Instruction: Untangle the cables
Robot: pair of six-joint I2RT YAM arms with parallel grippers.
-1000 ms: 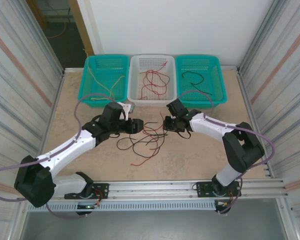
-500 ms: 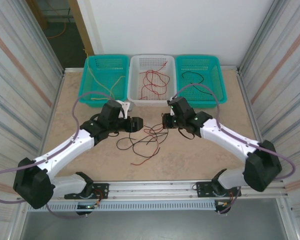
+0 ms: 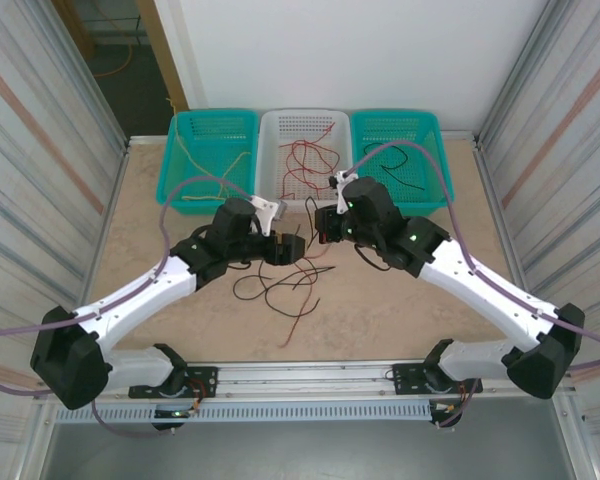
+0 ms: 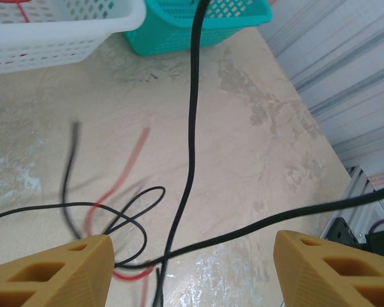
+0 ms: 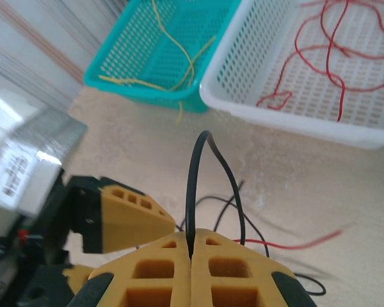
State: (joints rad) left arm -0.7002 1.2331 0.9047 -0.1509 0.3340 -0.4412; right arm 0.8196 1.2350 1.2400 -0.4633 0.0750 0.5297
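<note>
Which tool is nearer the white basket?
Right. The right tool, gripping a black cable, sits before the white basket's near rim; the left tool is farther away, over the tangle.

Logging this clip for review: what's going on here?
Two robot arms are working on a tangle of thin cables on the table. The right gripper is shut on a black cable, held above the pile. The left gripper is open over the pile, gripping nothing. Yellow, red and black cables lie in three baskets behind.

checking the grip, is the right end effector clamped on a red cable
No, the right end effector is shut on a black cable that loops up out of its grip.
</note>
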